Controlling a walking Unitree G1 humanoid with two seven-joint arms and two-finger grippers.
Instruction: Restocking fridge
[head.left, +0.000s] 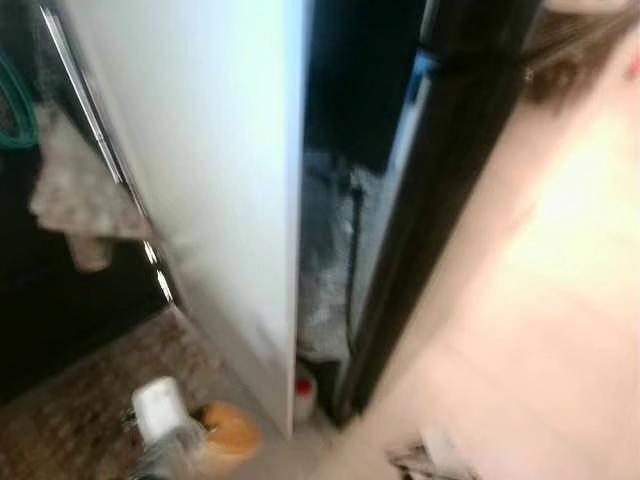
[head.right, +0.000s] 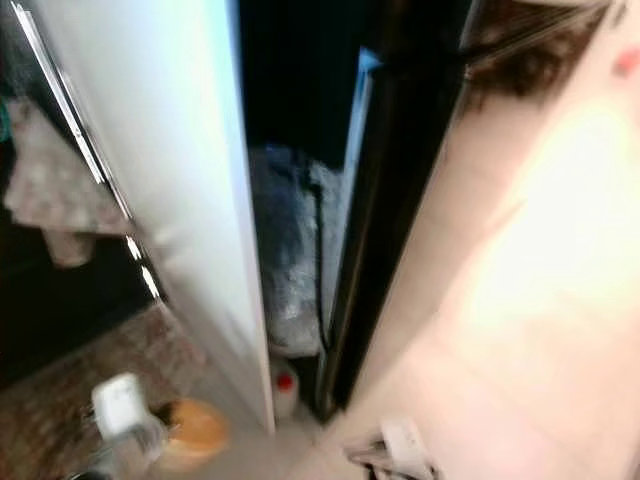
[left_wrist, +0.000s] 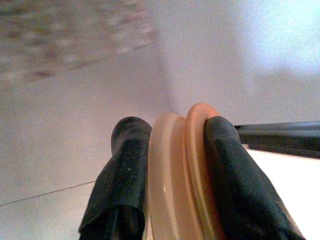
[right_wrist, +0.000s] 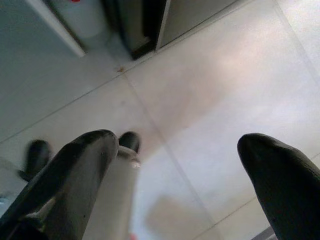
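Both head views are blurred. A tall white fridge panel (head.left: 200, 150) stands ahead, with a dark gap (head.left: 350, 90) on its right side. Low on the left, my left gripper (head.left: 165, 425) holds a round peach-orange container (head.left: 228, 432). In the left wrist view the gripper (left_wrist: 175, 131) is shut, and its two black fingers (left_wrist: 125, 165) press on the container's rim (left_wrist: 170, 180) from both sides. My right gripper (head.left: 425, 460) hangs low near the floor. In the right wrist view that gripper (right_wrist: 180, 145) is open, with only floor between its fingers.
A small white bottle with a red cap (head.left: 304, 392) stands on the floor at the foot of the gap. A grey bundle (head.left: 325, 260) fills the gap's lower part beside a black upright panel (head.left: 440, 180). A towel (head.left: 80, 200) hangs at the left above a brown rug (head.left: 80, 410). Pale floor (head.left: 540, 300) spreads to the right.
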